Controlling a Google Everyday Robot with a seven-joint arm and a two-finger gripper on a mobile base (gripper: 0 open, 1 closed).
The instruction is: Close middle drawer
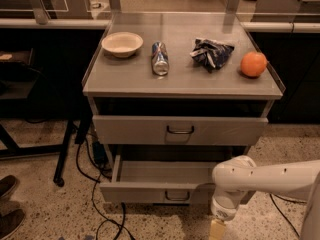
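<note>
The middle drawer [145, 192] is the lower grey drawer in view, with a small dark loop handle [177, 196] at its centre. It stands partly pulled out of the cabinet, and its bare inside shows. My white arm [265, 180] reaches in from the right. Its bent joint sits in front of the right end of the drawer front. My gripper [217, 230] hangs below that joint at the bottom edge of the camera view, just in front of and below the drawer's right corner.
The upper drawer [220, 130] above it is nearly shut. On the cabinet top [180, 81] lie a white bowl [122, 44], a can [160, 58], a dark chip bag [211, 53] and an orange [253, 64]. Cables [97, 189] trail on the floor at left. Shoes [7, 204] are at far left.
</note>
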